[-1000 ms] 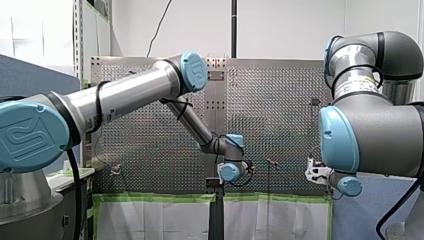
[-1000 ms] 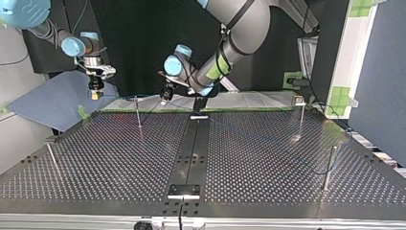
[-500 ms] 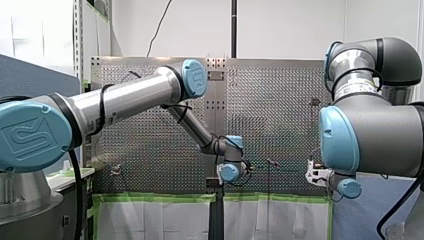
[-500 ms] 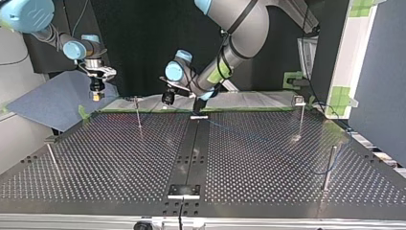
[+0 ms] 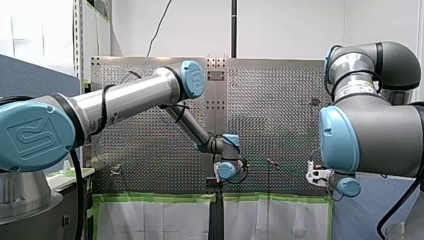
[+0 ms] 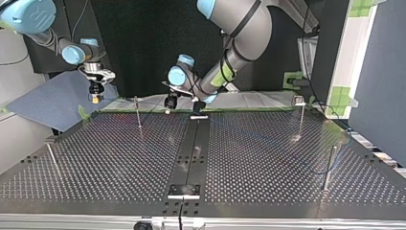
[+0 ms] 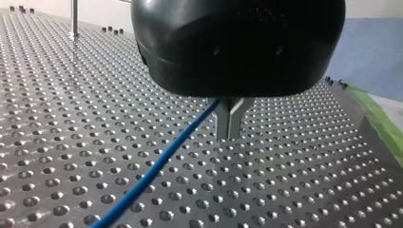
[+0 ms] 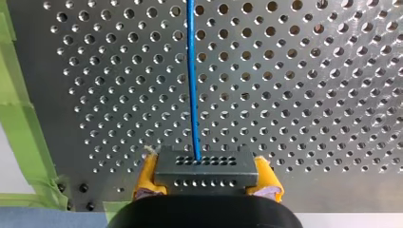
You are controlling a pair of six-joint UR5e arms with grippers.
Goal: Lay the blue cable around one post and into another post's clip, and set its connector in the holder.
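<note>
Blue cable [image 7: 157, 166] comes out from between the left gripper's [image 7: 231, 135] metal fingers [image 7: 231, 118], high up near their roots. From there it slants away to one side, down toward the perforated table [image 7: 71, 142]. The two fingers are pressed together along their length, tips pointing down just above the holes, and they pinch the cable where it passes through.

In the right wrist view, the cable's other end enters a dark grey connector [image 8: 205, 164]. The right gripper [image 8: 206, 178] clamps this connector across its short ends, with a yellow pad [image 8: 145, 178] against each side. From the connector's face the cable [image 8: 191, 71] runs straight ahead of the jaws over the table, in a nearly taut line. Green tape [image 8: 23, 118] edges the table beside and below this gripper.

In the top view, the left gripper [image 6: 169, 102] hangs low at the table's far edge. The right gripper [image 6: 96, 96] hangs off to its side, past the table's corner. A thin post [image 6: 138, 114] stands on the table between the two grippers, nearer the left one. The cable cannot be made out between them in that view.
</note>
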